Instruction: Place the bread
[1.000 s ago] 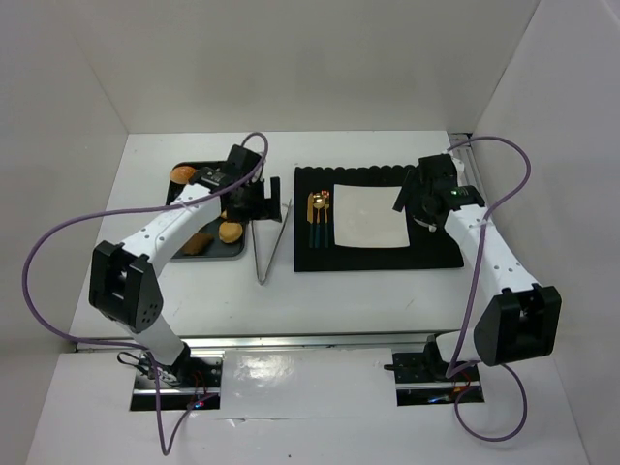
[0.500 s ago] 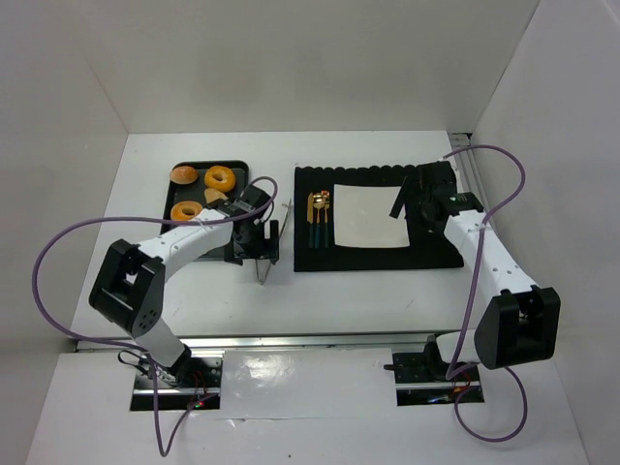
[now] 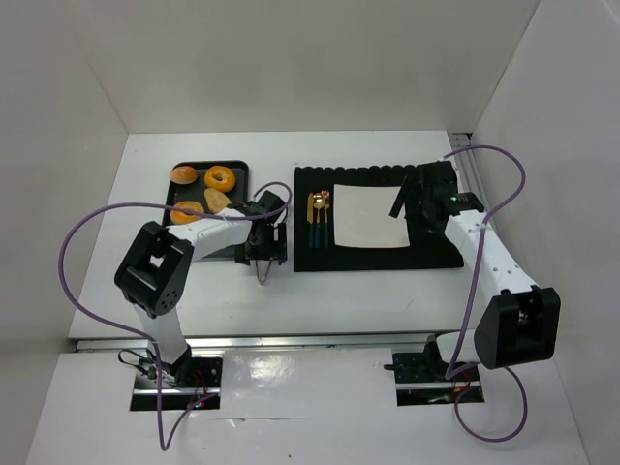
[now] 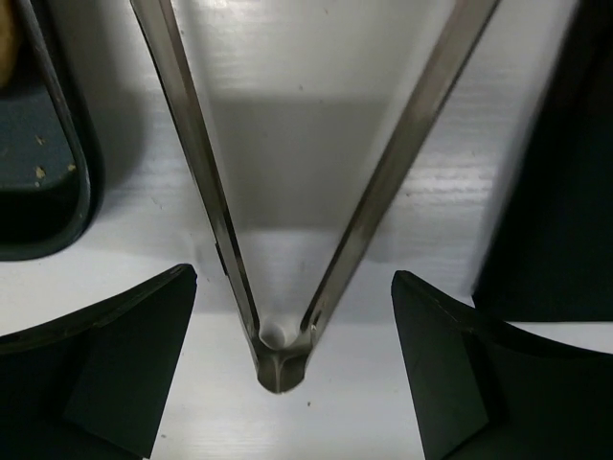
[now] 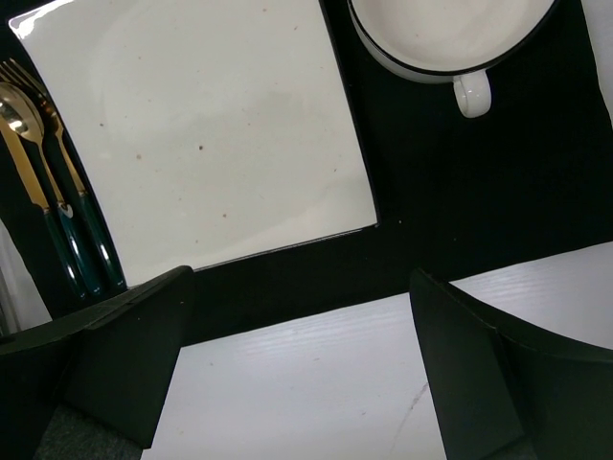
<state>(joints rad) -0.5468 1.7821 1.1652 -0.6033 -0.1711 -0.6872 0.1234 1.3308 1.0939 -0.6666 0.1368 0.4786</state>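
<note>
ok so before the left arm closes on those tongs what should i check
1. Alignment: the left tool straddles the hinge end of the silver metal tongs, jaws open, one finger on each side: ok.
2. Tongs state: lying on the white table, arms spread, nothing between them: ok.
3. Height: whether the fingers are low enough to grip: cannot tell.
4. Supply: a ring-shaped bread and other pieces sit in the black rectangular tray: ok.
5. Target: the white square plate is bare: ok.
6. Other arm: the right tool is open, empty and off the plate: ok.
</note>
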